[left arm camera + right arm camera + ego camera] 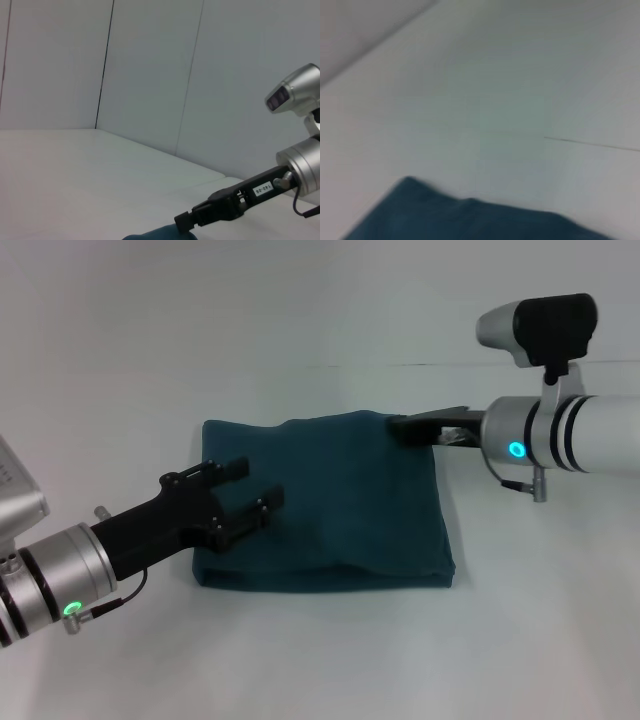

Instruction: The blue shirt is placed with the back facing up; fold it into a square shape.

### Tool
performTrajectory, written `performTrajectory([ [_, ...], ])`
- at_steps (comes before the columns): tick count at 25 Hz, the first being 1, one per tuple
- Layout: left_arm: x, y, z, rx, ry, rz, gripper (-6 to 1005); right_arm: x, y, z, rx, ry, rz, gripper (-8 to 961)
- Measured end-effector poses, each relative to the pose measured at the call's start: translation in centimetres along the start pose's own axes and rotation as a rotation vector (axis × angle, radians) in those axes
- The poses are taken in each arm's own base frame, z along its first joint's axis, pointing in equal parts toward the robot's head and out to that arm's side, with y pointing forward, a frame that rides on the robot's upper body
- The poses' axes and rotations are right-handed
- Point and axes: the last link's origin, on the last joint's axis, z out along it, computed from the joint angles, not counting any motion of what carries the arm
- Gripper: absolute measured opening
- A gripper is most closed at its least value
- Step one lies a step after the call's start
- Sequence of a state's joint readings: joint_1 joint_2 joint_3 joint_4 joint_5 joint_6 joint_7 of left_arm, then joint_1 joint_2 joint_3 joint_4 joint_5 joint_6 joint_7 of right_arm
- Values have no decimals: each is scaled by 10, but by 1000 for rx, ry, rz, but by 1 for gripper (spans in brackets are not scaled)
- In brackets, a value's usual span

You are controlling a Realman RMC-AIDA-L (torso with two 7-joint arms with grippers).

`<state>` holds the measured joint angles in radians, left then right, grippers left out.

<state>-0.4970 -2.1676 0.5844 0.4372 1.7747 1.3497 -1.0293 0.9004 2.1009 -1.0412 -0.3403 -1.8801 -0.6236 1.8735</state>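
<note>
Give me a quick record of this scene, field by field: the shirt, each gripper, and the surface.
shirt: the blue shirt lies folded into a rough square, plain side up
left gripper: the left gripper is open over the shirt's left edge
right gripper: the right gripper is at the shirt's far right corner, fingers' state unclear
surface: white table
fold status: looks nearly finished

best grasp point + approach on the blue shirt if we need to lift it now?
Probably the near-right corner of the blue shirt, coming in low from the robot's right: the stacked fold edges meet there and lie exposed on the white table. The left end effector sits open over the left edge; the right end effector is at the far-right corner.
</note>
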Motion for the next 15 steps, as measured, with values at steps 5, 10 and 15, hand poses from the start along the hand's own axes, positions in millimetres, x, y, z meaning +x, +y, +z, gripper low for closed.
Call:
performTrajectory([
  [5,0,0,0,0,0,0,646,2,14,1,-83,11,-29,11],
  [10,0,0,0,-3,2,0,646,7,12,6,-33,35,-66,12],
  [15,1,1,0,-8,5,1,647,11,-1,9,79,39,-79,12],
])
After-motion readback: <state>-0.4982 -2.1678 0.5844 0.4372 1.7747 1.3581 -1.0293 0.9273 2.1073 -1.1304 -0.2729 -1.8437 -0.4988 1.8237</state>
